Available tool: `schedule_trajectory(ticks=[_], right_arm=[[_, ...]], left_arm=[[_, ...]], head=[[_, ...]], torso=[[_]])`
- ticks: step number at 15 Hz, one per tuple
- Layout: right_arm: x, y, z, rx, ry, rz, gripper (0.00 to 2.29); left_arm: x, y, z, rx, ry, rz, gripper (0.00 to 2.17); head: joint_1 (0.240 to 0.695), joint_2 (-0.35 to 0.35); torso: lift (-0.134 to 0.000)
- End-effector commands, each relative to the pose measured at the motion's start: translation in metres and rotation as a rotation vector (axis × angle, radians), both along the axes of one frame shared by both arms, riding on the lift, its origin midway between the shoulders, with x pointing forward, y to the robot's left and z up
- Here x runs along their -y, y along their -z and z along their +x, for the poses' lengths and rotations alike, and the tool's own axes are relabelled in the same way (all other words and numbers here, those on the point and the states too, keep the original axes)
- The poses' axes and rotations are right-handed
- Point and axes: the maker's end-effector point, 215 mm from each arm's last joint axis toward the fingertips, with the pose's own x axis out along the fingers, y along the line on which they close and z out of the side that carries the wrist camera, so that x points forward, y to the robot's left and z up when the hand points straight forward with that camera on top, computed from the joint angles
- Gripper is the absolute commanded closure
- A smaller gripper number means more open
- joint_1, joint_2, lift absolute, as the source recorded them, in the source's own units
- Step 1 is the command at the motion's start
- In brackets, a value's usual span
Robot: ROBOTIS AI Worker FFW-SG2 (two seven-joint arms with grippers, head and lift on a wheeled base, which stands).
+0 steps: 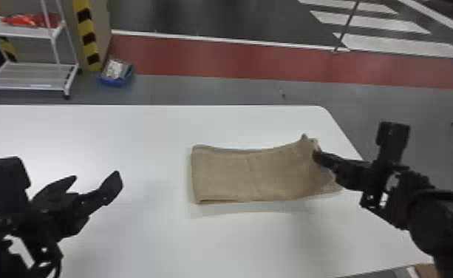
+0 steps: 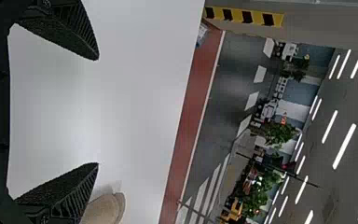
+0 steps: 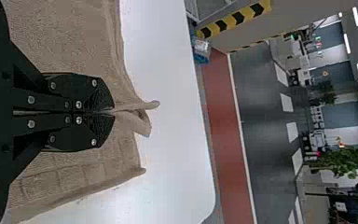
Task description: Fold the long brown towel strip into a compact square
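Where the right hand (image 1: 317, 155) pinches, the nubby towel (image 1: 225, 173) puckers.

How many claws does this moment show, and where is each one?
2. The left claw is open above the left part of the table, away from the towel. The right claw is shut on the towel near its right end.

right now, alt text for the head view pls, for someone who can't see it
A brown towel lies across a white table, pinched near its right end by the right end effector. The left end effector is open, apart from the towel. A white cart stands beyond, at left.
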Motion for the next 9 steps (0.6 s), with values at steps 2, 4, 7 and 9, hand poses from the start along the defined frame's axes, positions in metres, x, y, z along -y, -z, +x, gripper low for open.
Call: schedule_trajectory(ticks=[2,4,7,9], right_arm=[[0.032,-0.026,0.005,0.042,0.042,0.009,1.60],[0.035,0.007,0.008,0.001,0.046,0.010,1.60],[0.014,0.047,0.018,-0.047,0.001,-0.006,1.60],[0.015,0.036,0.023,-0.018,-0.003,0.001,1.60]], left_arm=[[-0.007,0.003,-0.001,-0.006,-0.010,0.005,0.07],[-0.010,0.002,0.002,-0.004,-0.015,0.006,0.07],[-0.010,0.007,0.005,-0.011,-0.013,0.007,0.07],[-0.010,0.007,0.008,-0.009,-0.013,0.012,0.07]], head=[[0.695,-0.198],[0.695,-0.215],[0.695,-0.210],[0.695,-0.199]], torso=[[-0.125],[-0.125],[-0.125],[-0.125]])
